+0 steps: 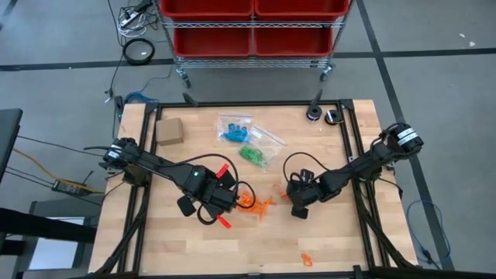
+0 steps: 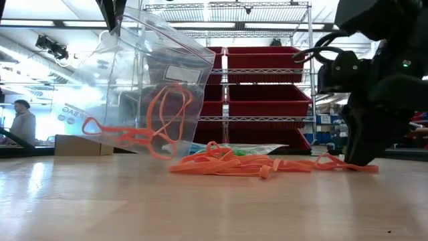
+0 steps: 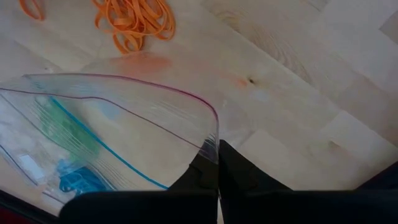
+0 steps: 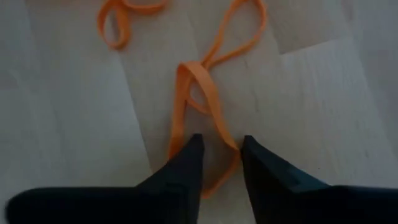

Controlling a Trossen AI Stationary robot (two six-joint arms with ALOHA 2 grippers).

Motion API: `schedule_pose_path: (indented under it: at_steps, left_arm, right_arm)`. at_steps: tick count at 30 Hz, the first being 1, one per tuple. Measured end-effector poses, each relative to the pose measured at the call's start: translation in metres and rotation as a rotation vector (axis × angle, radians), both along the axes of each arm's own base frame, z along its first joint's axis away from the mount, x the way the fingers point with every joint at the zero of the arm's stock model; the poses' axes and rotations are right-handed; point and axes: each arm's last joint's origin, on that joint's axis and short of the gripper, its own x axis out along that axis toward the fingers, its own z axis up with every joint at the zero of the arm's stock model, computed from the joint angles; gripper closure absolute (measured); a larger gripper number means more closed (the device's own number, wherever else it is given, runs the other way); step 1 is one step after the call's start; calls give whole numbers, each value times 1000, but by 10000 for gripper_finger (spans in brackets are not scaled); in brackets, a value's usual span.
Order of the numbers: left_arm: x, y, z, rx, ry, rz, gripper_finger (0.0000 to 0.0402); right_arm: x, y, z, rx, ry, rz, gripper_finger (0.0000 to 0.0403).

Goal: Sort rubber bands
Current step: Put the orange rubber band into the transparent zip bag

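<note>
Gripping the lip of a clear bag [image 3: 124, 118], the left gripper [image 3: 217, 165] has its fingers pressed together on the plastic near the table's [image 1: 333, 240] middle. In the low view this bag [image 2: 144, 87] hangs tilted above the wood, with a few orange bands [image 2: 157, 124] already inside it. A loose orange pile [image 2: 254, 164] lies flat on the table just beside the bag's lower edge; from above it [image 1: 260, 205] sits between the two grippers.

The right gripper [image 4: 217, 155] is down at the table surface, fingers parted a little on either side of one orange band [image 4: 199, 102]. That band runs between the fingertips [image 4: 189, 155]; whether they pinch it cannot be told. Another orange loop [image 4: 121, 22] lies apart from it, farther off.

Toward the table's far side lie two flat bags, one holding blue bands [image 1: 235, 130], the other green bands [image 1: 252, 155]. A cardboard box [image 1: 169, 131] stands near the far left corner. One stray orange band [image 1: 307, 259] lies alone near the front edge. Behind the table, red bins [image 2: 267, 80] fill a wire rack, and a person [image 2: 23, 124] shows at the low view's left edge.
</note>
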Motion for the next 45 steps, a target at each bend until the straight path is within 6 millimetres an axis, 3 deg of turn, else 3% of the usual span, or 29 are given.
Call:
schedule_pose_path:
  at_steps: [4,11,27,34,40,45]
  left_arm:
    - [0,0,0,0,0,0,401]
    - [0,0,0,0,0,-1,401]
    - [0,0,0,1,0,-5,401]
    - [0,0,0,1,0,-7,401]
    - [1,0,0,-2,-6,-6,401]
    - [1,0,0,-3,-10,-7,401]
  right_arm:
    - [-3,6,-2,-2,-20,51,385]
    - [-3,16,6,-74,-72,80,402]
    - [35,25,120,-441,-507,129,403]
    - [60,18,155,-501,-710,179,403]
    - [84,5,153,-473,-803,223,403]
    - [108,-3,129,-440,-811,243,403]
